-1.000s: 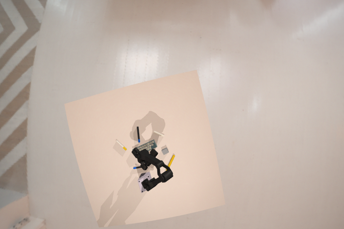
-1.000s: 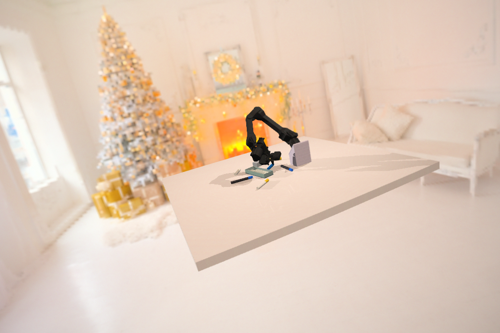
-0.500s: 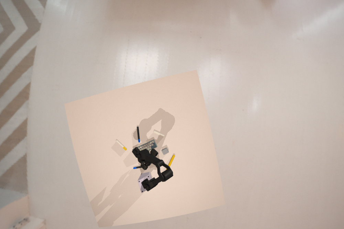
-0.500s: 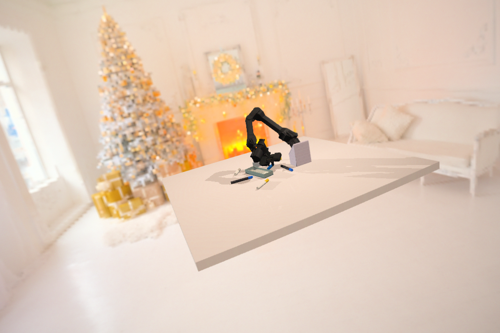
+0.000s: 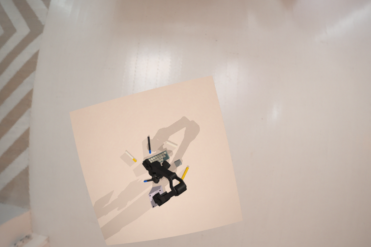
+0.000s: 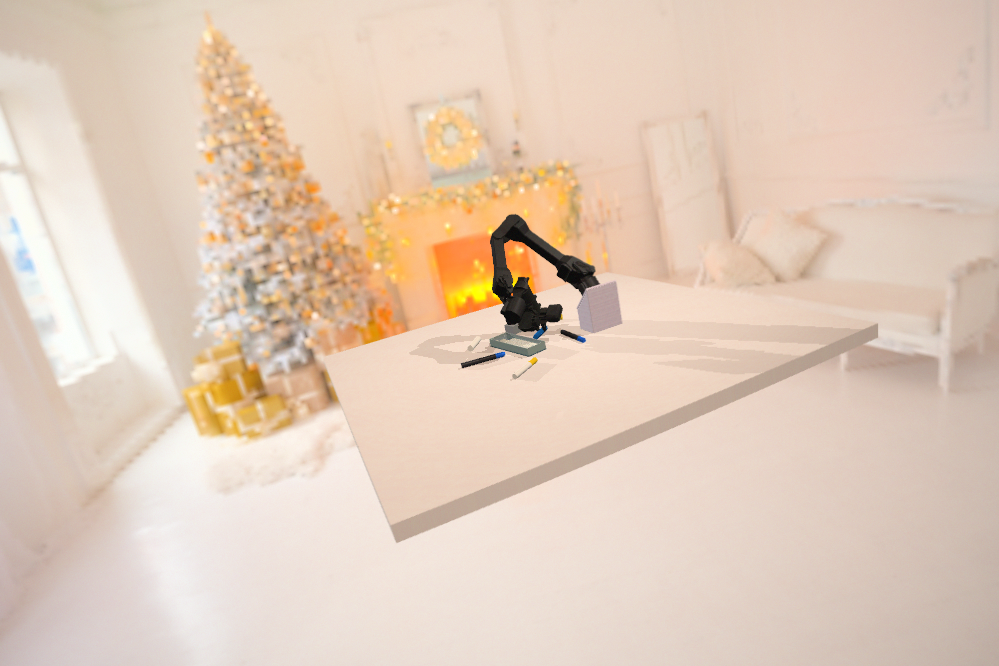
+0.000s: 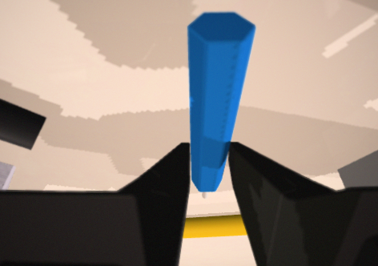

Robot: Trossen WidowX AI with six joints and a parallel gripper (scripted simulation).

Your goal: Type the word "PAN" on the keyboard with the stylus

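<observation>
The blue six-sided stylus (image 7: 217,92) (image 6: 540,333) has its blunt end toward the top of the wrist view and its small pale tip toward the bottom. My gripper (image 7: 209,151) is shut on the stylus, with the fingertips on either side near its tip end. I cannot tell whether the stylus touches the desk. The teal keyboard (image 5: 159,157) (image 6: 516,350) with pale keys lies beside the gripper. In the top view the arm covers its near left part and hides the gripper and stylus; single letters are too small to read.
Black markers with blue ends (image 5: 149,144) (image 6: 572,336), a white marker with a yellow end (image 5: 130,156) (image 6: 524,367), a white marker (image 5: 171,144), a yellow marker (image 5: 185,172) (image 7: 217,227) and a grey block (image 5: 177,162) (image 7: 375,168) lie around the keyboard. A lilac block (image 6: 601,306) stands at the arm's base.
</observation>
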